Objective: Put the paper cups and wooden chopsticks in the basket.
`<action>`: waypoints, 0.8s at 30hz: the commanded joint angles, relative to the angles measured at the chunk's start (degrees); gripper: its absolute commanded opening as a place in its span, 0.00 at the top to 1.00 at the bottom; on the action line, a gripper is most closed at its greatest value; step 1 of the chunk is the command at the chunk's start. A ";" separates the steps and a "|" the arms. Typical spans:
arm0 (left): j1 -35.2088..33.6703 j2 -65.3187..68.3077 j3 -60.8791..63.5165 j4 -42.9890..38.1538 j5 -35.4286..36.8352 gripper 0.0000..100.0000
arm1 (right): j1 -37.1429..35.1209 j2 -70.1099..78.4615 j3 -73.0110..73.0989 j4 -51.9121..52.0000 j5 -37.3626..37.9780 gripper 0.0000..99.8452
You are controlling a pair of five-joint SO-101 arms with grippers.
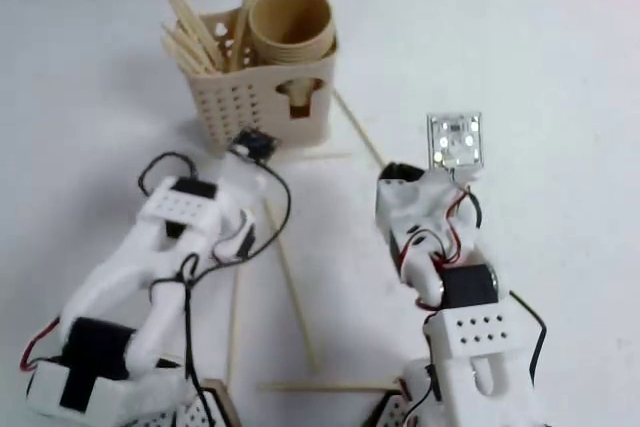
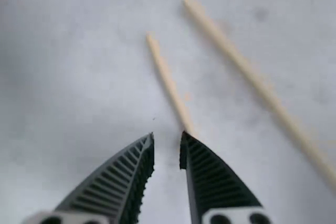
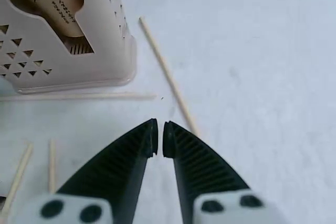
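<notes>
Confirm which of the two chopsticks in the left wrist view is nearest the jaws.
The shorter-looking chopstick: its end reaches the tips of the left jaws. The longer chopstick passes to one side, clear of them.

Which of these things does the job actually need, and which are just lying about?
Job:
basket
cups stacked in it
chopsticks standing in it
loose chopsticks on the table

Lying about:
small lit square, perhaps part of the rig
</notes>
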 commanded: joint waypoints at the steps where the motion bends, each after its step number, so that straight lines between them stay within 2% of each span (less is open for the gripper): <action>1: 0.40 0.57 -9.85 10.11 0.44 0.90 | 0.48 -1.19 -0.35 -0.48 -0.44 0.97; 5: 0.57 -0.57 -16.88 18.46 0.62 0.90 | 0.40 -1.19 -0.35 -0.48 -0.44 0.97; 8: 0.92 -1.45 -18.90 20.22 3.87 0.90 | 0.48 -1.19 -0.35 -0.48 -0.35 0.97; 12: 0.92 0.48 -17.41 19.34 6.15 0.83 | 0.48 -1.19 -0.35 -0.48 -0.35 0.97; 16: 0.84 4.53 -13.27 14.33 8.00 0.75 | 0.48 -1.19 -0.35 -0.40 -0.35 0.97; 21: 0.75 11.65 -11.87 8.79 8.09 0.76 | 0.40 -1.19 -0.35 -0.40 -0.35 0.97; 24: 0.57 15.34 -14.77 10.37 8.00 0.84 | 0.40 -1.19 0.09 -0.57 -0.18 0.97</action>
